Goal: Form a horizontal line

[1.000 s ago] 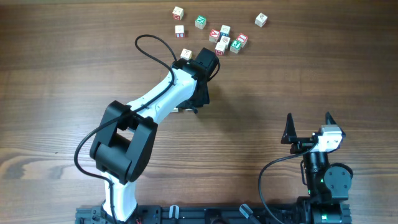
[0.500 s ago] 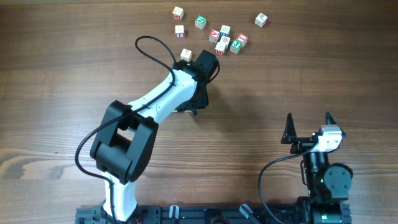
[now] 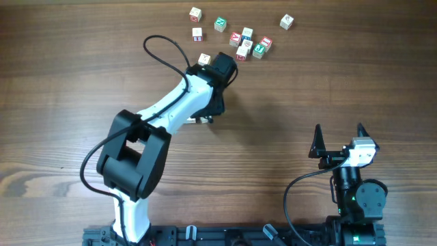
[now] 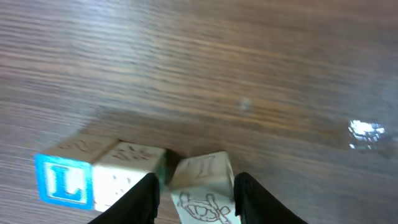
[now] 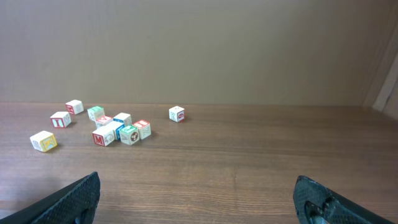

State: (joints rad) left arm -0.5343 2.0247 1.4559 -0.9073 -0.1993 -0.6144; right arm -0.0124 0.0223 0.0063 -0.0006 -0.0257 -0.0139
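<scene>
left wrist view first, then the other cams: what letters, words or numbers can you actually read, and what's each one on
"L": white letter on the blue face of the end cube, left wrist view.
Pale cubes beside it: dark drawn marks, no letter I can read for sure.
Loose cubes in the right wrist and overhead views: coloured faces with marks, too small to read.
No words, brands or numbers are legible.

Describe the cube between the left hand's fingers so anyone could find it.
In the left wrist view, find the left hand at the bottom edge. The pale cube between its fingers sits right of the blue L cube and a pale one; its top reads I.
</scene>
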